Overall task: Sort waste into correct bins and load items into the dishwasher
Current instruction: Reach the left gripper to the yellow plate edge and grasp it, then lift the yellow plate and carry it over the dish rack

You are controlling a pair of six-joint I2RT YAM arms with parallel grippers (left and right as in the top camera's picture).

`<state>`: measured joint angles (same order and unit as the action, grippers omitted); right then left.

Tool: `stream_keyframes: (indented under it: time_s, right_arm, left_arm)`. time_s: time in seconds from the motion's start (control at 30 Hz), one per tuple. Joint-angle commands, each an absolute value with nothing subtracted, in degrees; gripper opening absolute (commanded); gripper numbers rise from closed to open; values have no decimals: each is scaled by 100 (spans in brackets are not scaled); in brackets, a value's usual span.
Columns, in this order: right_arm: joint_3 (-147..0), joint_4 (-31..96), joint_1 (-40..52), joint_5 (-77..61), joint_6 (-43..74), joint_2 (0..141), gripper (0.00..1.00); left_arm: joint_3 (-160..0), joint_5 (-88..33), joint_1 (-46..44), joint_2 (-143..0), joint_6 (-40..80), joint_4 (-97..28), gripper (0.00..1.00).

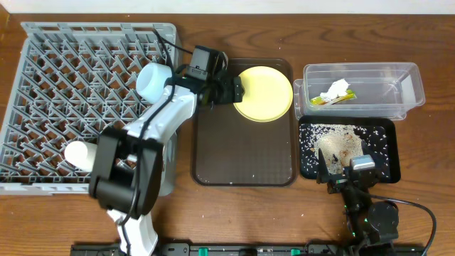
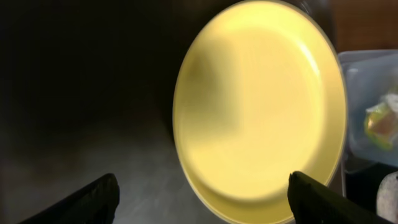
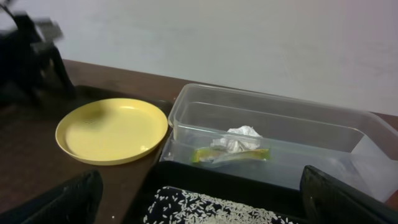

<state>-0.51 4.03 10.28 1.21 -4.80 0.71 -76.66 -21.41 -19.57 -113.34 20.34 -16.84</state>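
The yellow plate (image 1: pixel 264 93) is seated in the far right corner of the brown tray (image 1: pixel 242 153). The left gripper (image 1: pixel 239 92) is held over the plate's left edge, fingers (image 2: pixel 93 202) apart. The right gripper (image 1: pixel 345 171) is positioned right of the tray, fingers (image 3: pixel 62 200) apart.

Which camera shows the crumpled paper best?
The right wrist view: the crumpled paper lies close and sharp in the clear tub. Overhead shows it small; the left wrist view gives only a blur there.

A brown wooden worktop (image 1: pixel 426 28) with visible grain runs left to right. Beyond its far edge stands a plain pale wall (image 3: pixel 249 37), softly and evenly lit.
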Motion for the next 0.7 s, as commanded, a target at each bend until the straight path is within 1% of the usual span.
stream_keyframes:
  time_s: [0.0, 0.07, 0.13, 0.2, 0.33, 0.5, 0.67]
  right_arm:
    - [-30, 410, 972, 102, -412, 38, 99]
    - [-30, 410, 972, 102, -412, 38, 99]
    - [-30, 410, 972, 102, -412, 38, 99]
    - [-30, 410, 972, 102, -412, 38, 99]
    - [-30, 410, 972, 102, -412, 38, 99]
    - [-30, 410, 972, 102, -412, 38, 99]
    - [-30, 410, 972, 102, -412, 38, 99]
  left_arm:
    - [-7802, -2751, -1885, -11734, 2484, -1476, 80]
    - [-7802, -2751, -1876, -11824, 2593, -1411, 73]
    - [-7802, -2749, -1872, -11896, 2604, -1363, 70]
    - [-7802, -2751, -1872, -11966, 2606, -1339, 64]
    - [-7800, -2875, -1872, -12158, 2777, -1365, 59]
    - [-7797, -3148, -1872, -12403, 3006, -1313, 42]
    - [-7797, -3369, -1879, -12682, 3238, -1227, 38]
